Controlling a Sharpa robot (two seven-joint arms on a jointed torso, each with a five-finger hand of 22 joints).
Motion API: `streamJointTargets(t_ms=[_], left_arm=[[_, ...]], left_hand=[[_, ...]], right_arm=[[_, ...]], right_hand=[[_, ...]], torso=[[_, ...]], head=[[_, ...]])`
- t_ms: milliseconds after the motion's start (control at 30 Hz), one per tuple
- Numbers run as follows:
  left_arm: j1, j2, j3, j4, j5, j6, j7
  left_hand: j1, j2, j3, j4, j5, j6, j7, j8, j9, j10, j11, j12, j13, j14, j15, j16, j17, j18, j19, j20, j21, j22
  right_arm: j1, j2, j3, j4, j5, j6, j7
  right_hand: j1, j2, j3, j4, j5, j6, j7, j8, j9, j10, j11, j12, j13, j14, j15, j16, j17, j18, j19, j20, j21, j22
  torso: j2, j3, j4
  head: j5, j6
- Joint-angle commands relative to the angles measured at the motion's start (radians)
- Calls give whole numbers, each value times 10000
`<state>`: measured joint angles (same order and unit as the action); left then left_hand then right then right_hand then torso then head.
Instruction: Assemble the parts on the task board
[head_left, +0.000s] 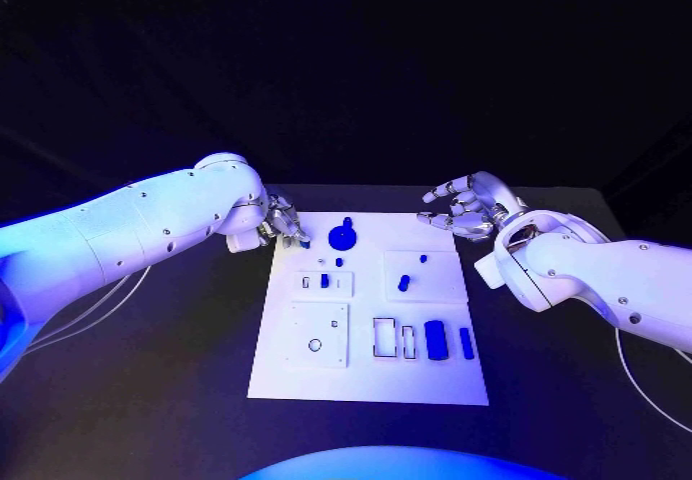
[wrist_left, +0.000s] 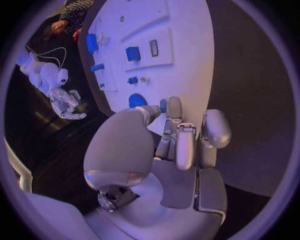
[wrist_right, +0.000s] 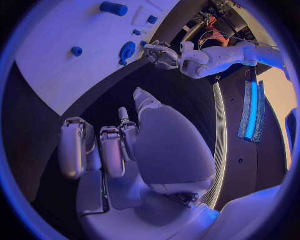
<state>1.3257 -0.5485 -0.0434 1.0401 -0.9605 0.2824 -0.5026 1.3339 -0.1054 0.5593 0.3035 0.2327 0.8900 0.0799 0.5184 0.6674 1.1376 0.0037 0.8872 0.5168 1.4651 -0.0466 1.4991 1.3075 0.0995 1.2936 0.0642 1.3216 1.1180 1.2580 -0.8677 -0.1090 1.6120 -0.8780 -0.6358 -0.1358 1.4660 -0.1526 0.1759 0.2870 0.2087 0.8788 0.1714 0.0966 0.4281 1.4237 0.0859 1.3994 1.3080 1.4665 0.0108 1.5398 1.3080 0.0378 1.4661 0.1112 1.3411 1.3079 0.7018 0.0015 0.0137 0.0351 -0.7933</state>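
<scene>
White and flat, the task board (head_left: 368, 385) lay in the middle of the black table (head_left: 173, 400), its long sides running away from the robot. Near the board's far edge stood a round blue part (head_left: 342, 237) with a small stem. Toward the near right corner a blue block (head_left: 434, 338) and a slimmer blue bar (head_left: 466, 342) lay side by side, just beside two empty rectangular slots. Small blue pieces also sat in the two raised squares at mid-board, one at left (head_left: 325, 281) and one at right (head_left: 404, 284).

At the board's far left corner the left hand (head_left: 277, 222) reached down, fingers curled together, with a small blue piece (wrist_left: 163, 105) showing at its fingertips in the left wrist view; whether the piece was pinched or only touched could not be told.

Off the board's far right corner the right hand (head_left: 464, 208) hung above the table, fingers spread apart, nothing in them.
</scene>
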Motion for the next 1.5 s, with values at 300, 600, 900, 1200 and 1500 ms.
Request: streamJointTargets(t_ms=[300,600,900,1200,1500], left_arm=[[5,-1005,15,1537,818,-471,129],[6,-1935,19,3128,580,-861,189],[-20,-2258,-42,4033,168,-1122,40],[-80,-2184,-226,4115,-415,-1094,31],[-161,-2111,-319,4196,-805,-969,34]], left_hand=[[-623,-701,2677,-1726,193,30,-93,1116,1221,196,-81,210,57,749,-144,158,1733,-71,212,-124,210,271],[-1002,-968,3244,-2035,309,168,-161,1271,1310,478,-152,425,271,831,-207,286,1938,-127,402,-179,392,570],[-1159,-1070,3432,-2152,404,252,-202,1325,1331,669,-193,595,494,841,-243,296,1957,-157,507,-214,488,726],[-1237,-1123,3507,-2206,461,281,-218,1352,1345,744,-208,677,603,849,-257,308,1977,-162,521,-229,504,748],[-1263,-1147,3538,-2235,491,294,-226,1363,1349,776,-216,711,649,855,-262,317,1993,-166,534,-234,516,771]], right_arm=[[-4,-66,4,6,-90,129,35],[-5,-151,3,-16,-156,160,54],[-35,-175,-1,-65,-202,154,111],[-66,-135,-5,-151,104,83,315],[-72,-90,-9,-260,628,50,496]], right_hand=[[-67,17,62,-19,-58,92,2,32,9,-51,-6,-4,938,873,-11,-32,2010,166,-41,13,-44,1229],[-85,18,72,-11,-62,108,-1,43,12,-35,-7,11,952,869,-12,-41,1994,163,-33,12,-34,1236],[-96,16,76,-8,-63,116,-3,48,14,-48,-9,-4,936,859,-13,-62,1957,171,-50,11,-72,1214],[-175,-126,496,-5,-64,51,-66,69,21,-1668,-96,-2261,-1165,-13,-129,-2217,-799,845,-1464,-95,-3779,-1027],[-334,-412,1349,-16,-75,-155,-46,533,245,-3954,-76,-6611,-5505,-1679,-98,-8134,-5490,1446,-2820,-62,-9374,-4910]], torso=[[-11,-9,25],[-17,-20,62],[-20,-25,67],[11,-23,54],[0,-8,31]], head=[[31,-4],[33,-7],[146,-76],[220,-118],[259,-171]])
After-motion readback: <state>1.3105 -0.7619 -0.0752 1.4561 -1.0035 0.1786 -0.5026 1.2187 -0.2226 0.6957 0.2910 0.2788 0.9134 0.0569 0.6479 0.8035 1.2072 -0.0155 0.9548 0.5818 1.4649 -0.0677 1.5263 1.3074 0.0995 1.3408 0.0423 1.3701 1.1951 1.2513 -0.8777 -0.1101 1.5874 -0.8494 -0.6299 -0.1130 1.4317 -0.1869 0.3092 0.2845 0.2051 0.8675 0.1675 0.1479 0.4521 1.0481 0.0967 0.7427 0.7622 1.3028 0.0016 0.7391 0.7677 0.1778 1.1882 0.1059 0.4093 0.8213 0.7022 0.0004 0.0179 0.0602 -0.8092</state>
